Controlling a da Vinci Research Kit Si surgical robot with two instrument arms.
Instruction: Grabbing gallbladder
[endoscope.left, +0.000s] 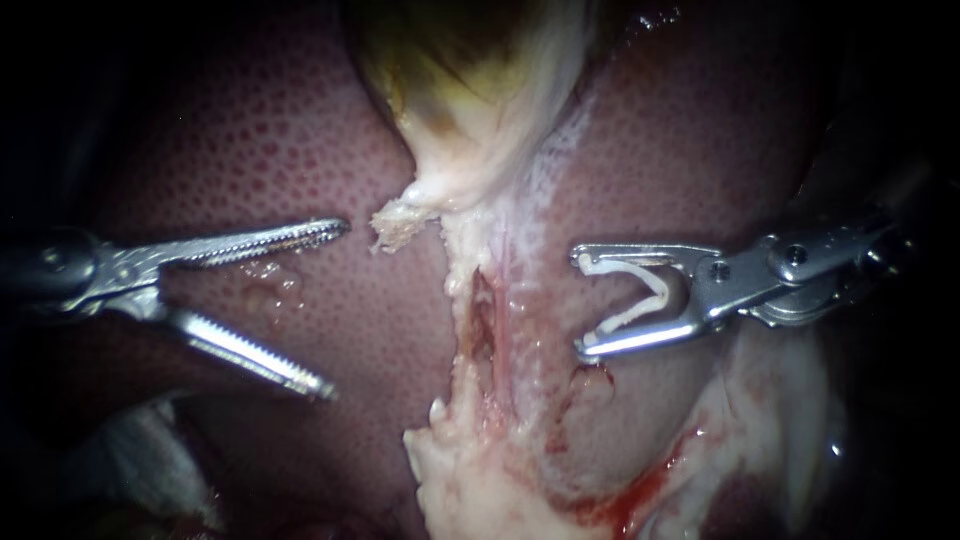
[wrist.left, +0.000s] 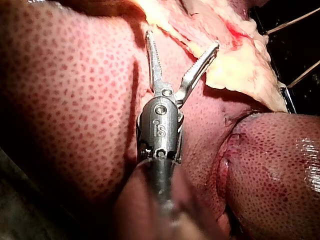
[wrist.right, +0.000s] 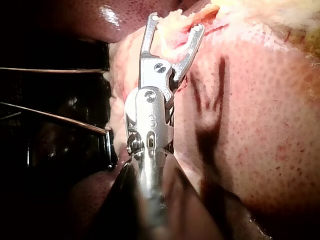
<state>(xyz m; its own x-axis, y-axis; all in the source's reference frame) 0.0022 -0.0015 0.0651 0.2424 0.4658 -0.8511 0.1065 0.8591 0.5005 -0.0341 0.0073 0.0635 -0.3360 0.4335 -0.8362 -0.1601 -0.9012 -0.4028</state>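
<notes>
Liver (endoscope.left: 280, 150) fills the frame. Gallbladder (endoscope.left: 470, 90) sits at upper centre, its pale lower edge free. Left instrument (endoscope.left: 332, 310), centre left: jaws wide apart, empty, over bare liver. Right instrument (endoscope.left: 582, 304), centre right: jaws carry a white clip (endoscope.left: 650, 295).

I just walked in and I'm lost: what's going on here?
Two thin robot instruments hover over a liver. The left instrument has its pincer open, gripping nothing, short of the pale gallbladder it is meant to grab. The right instrument holds a white clip in its pincer, beside the pale tissue strip.
</notes>
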